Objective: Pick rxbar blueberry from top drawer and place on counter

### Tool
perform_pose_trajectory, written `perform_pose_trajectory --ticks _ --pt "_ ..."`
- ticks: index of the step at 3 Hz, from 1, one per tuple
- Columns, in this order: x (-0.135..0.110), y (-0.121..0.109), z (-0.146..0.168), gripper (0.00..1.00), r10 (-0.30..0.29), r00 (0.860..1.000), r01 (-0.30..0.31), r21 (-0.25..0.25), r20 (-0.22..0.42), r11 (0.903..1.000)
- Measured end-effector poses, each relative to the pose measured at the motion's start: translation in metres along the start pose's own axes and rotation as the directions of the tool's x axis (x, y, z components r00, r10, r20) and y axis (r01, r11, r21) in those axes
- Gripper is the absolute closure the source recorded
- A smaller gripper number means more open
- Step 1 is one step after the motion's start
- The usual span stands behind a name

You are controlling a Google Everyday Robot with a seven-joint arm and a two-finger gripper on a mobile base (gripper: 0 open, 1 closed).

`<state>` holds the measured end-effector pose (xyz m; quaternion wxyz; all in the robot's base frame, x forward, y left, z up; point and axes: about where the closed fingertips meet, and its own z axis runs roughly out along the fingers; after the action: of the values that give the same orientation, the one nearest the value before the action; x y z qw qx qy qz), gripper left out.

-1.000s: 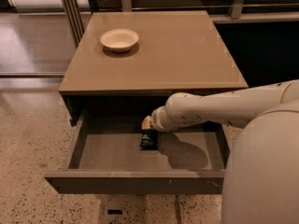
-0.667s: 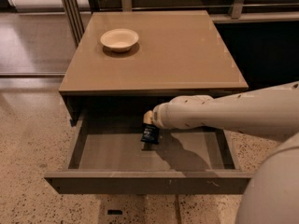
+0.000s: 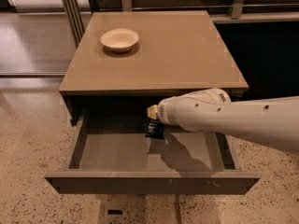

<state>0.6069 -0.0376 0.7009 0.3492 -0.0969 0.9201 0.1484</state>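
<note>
Navy rxbar blueberry (image 3: 154,129) held inside open top drawer (image 3: 149,182).
Upright bar clamped by end effector (image 3: 153,120), toward the drawer's rear, mid-width.

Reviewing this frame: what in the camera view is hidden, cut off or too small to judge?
1. Gripper, over the top drawer at the upper end of the rxbar blueberry: partly hidden behind the white arm, but its fingertips are visible holding the bar.
2. Bar's lettering: too small to read.
3. Drawer's right rear interior: covered by the arm; its back is shadowed under the counter.
4. Arm: cut off by the right edge.
</note>
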Motion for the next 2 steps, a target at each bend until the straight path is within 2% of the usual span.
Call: perform_pose_trajectory --ticks 1,2 --pt "0.000 0.002 -0.001 1.00 -0.004 1.000 0.004 -0.004 0.000 1.0000" --pt "-0.013 0.023 -0.022 1.00 -0.066 0.997 0.068 -0.050 0.040 0.9964"
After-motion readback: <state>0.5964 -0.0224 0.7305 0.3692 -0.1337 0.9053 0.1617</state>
